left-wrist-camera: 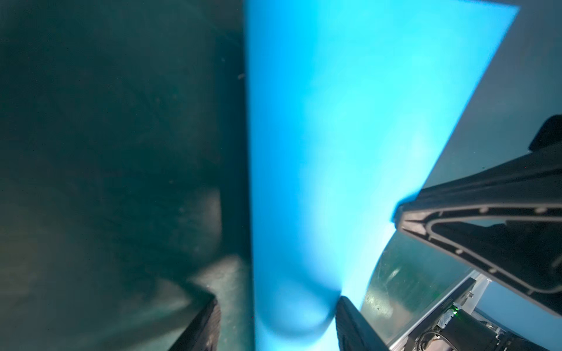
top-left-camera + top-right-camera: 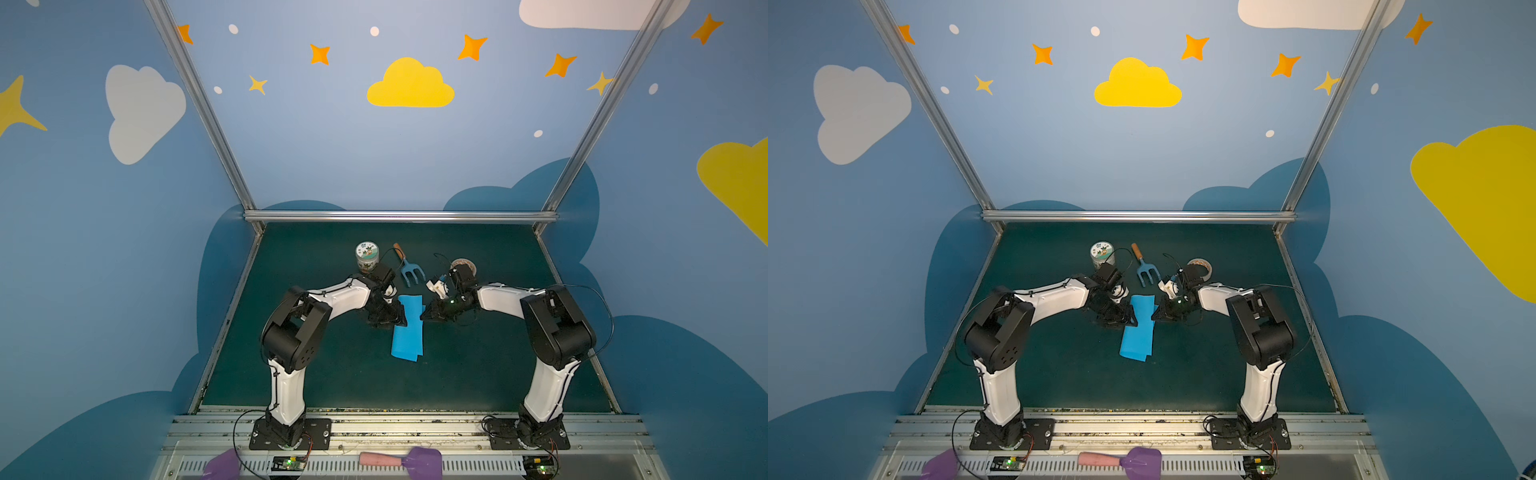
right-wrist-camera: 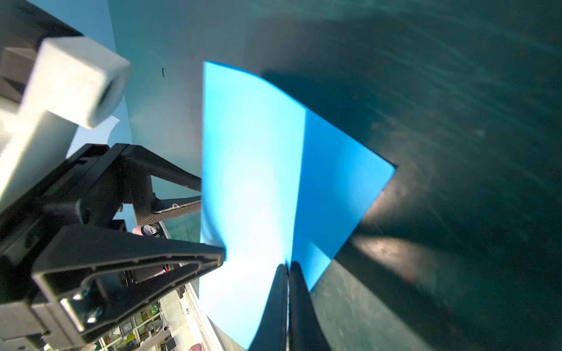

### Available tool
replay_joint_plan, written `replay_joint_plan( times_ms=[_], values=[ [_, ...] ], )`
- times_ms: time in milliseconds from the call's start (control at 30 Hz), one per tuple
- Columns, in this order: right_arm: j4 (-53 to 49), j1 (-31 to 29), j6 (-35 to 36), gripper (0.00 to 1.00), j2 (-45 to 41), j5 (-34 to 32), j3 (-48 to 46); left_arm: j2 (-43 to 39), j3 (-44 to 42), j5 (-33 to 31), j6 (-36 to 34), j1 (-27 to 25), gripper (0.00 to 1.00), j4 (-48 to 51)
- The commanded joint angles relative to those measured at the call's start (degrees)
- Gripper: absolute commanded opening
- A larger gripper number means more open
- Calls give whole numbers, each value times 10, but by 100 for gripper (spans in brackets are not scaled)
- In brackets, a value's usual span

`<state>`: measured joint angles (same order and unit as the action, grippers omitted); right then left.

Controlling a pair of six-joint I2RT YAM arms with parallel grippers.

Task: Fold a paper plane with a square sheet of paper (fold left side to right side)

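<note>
**Right gripper** (image 3: 287, 291): the black jaws are pressed together and pinch one edge of the thin, bright sky-blue square sheet of paper (image 3: 252, 182). In the left wrist view its tip meets the sheet's edge.

**Left gripper** (image 1: 275, 325): the jaws are spread and straddle the opposite, rounded side of the sheet. One finger (image 1: 352, 328) lies against the paper and the other (image 1: 202, 325) stands clear of it, so nothing is clamped.

**Both top views:** the two grippers face each other across the far half of the sheet (image 2: 407, 336), the left gripper (image 2: 400, 318) at its left edge and the right gripper (image 2: 423, 312) at its right edge.

**Sheet:** it is doubled over into a tall, narrow strip near the middle of the dark green table mat (image 2: 332, 374).
- The far part is raised and bowed between the grippers.
- The near end lies flat on the mat.
- In the right wrist view a darker lower layer shows beside the brighter upper one.

**Surroundings:**
- A small blue three-pronged fork with a wooden handle (image 2: 409, 270) lies just beyond the sheet's far edge.
- A small round jar with a patterned white lid (image 2: 367, 255) stands beyond the left wrist.
- A brownish roll of tape (image 2: 464, 264) sits partly hidden behind the right wrist.
- A pink-handled purple scoop (image 2: 399, 459) rests on the front rail.
</note>
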<state>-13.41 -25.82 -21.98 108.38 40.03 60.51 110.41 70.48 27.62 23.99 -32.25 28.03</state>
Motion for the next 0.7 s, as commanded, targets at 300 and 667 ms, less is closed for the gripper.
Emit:
replay_joint_plan(
  times_ms=[300,667],
  values=[
    [-39,-7,7,29,2,-5,25,-39,-94,9,74,-5,53,-100],
    [-27,29,-31,39,-5,-11,-4,-73,-121,-14,123,-29,49,-106]
  ],
)
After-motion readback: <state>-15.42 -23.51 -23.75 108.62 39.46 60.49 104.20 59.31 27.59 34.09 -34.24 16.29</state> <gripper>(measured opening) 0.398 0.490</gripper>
